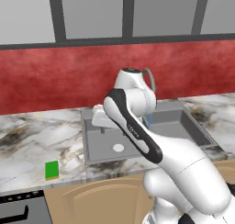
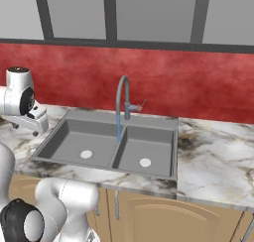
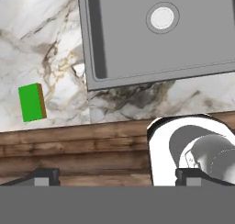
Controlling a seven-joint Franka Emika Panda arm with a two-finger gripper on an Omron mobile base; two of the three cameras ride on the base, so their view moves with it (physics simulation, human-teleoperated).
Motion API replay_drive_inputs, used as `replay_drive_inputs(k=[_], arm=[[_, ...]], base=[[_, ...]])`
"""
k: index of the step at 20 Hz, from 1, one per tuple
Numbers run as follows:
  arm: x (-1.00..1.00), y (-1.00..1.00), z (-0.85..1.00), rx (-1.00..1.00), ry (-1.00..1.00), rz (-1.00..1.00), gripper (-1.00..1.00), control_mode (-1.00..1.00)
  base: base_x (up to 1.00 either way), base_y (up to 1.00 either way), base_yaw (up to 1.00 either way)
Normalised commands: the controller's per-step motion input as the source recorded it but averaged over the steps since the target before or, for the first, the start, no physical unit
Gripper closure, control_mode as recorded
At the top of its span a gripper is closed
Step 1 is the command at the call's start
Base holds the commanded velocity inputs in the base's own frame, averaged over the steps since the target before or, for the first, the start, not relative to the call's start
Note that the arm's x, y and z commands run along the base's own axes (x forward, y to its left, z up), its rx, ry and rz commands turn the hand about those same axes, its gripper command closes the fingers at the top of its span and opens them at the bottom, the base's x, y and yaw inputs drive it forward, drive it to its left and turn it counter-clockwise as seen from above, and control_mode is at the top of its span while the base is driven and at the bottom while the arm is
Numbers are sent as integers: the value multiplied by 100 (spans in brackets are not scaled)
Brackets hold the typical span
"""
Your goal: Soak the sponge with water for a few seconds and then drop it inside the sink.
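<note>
The sponge [image 1: 52, 170] lies flat on the marble desk [image 1: 27, 140], well to the left of the sink [image 1: 98, 142] and near the desk's front edge, while the jaws [image 3: 117, 176] stand wide and empty above the left basin's corner. Reaching sideways, the hand could nudge the small block off that near edge, or pinch it unevenly. Water [image 2: 118, 127] runs from the arched faucet [image 2: 122, 99]; behind the veined desk rise a red wall [image 2: 198, 82] and grey windows [image 2: 149, 13].
</note>
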Motion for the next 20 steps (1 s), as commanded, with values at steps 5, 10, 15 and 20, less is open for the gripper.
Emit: replay_drive_inputs(k=[5, 10, 15, 20], arm=[[10, 54, -25, 0, 0, 1, -100, -100], [13, 59, -18, -4, 0, 0, -100, -100], [11, 64, -18, -6, -2, 0, -100, -100], [14, 65, -18, -5, -10, 0, -100, -100]], base=[[0, 0, 0], [0, 0, 0], [0, 0, 0], [0, 0, 0]])
